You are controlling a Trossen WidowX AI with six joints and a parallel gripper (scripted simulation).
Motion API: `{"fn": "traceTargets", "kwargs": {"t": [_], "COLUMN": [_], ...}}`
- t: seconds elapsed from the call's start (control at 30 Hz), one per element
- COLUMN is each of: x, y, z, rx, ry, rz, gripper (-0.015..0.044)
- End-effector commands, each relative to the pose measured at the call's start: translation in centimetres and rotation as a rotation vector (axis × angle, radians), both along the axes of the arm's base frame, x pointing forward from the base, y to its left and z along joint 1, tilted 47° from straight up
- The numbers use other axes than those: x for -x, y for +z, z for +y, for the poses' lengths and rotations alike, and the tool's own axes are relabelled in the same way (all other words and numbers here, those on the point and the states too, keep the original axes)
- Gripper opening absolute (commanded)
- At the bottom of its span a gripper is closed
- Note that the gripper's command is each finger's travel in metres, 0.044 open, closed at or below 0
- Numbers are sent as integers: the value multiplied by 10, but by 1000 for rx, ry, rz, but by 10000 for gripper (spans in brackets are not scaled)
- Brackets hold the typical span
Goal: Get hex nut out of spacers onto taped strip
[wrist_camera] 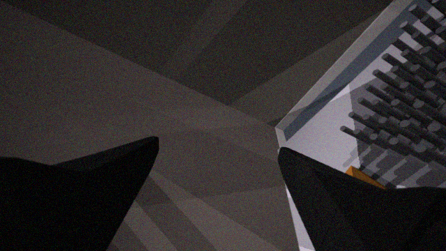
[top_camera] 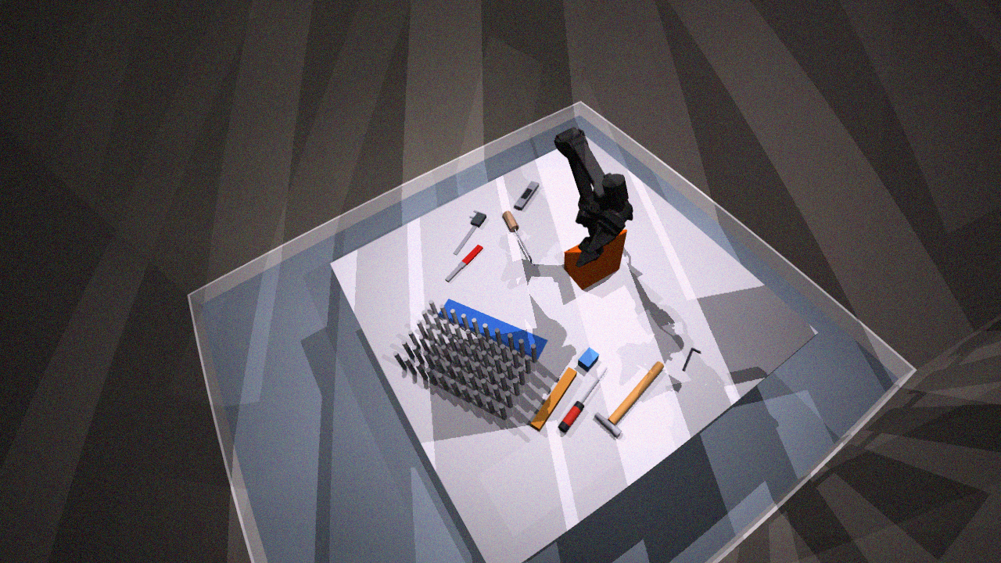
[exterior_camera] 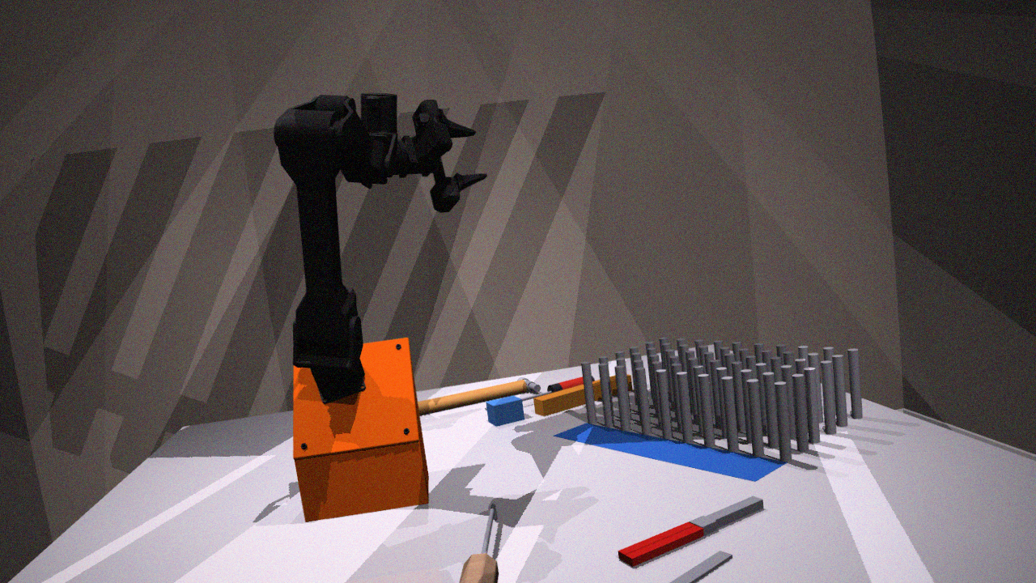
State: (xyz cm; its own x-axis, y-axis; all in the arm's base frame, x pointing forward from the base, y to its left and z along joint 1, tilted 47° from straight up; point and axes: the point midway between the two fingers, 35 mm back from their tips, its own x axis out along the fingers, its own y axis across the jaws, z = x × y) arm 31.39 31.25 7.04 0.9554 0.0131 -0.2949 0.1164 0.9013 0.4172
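Observation:
The metal spacers stand upright in close rows. The blue taped strip lies along their front; no nut shows on it. The nut cannot be made out among the spacers. A wooden-handled tool with a thin metal shaft lies on the table. A red-handled flat tool and a thin grey tool with a dark head lie near it. My gripper is open and empty, high above the table and away from the spacers.
An orange bar, a blue block, a red-and-black screwdriver, a hammer and a hex key lie to one side. A grey device lies beyond the wooden handle. The arm stands on an orange block.

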Motion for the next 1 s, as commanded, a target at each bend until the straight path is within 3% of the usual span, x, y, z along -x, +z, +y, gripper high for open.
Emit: {"fn": "traceTargets", "kwargs": {"t": [0.0, 0.13, 0.57, 0.97], "x": [-1, -26, -121, -110], "y": [0, -3, -21, -27], "z": [-1, -28, -218, -410], "rx": [3, 61, 391, 670], "ry": [-1, -23, -26, 69], "rz": [1, 34, 233, 334], "gripper": [426, 440, 440, 440]}}
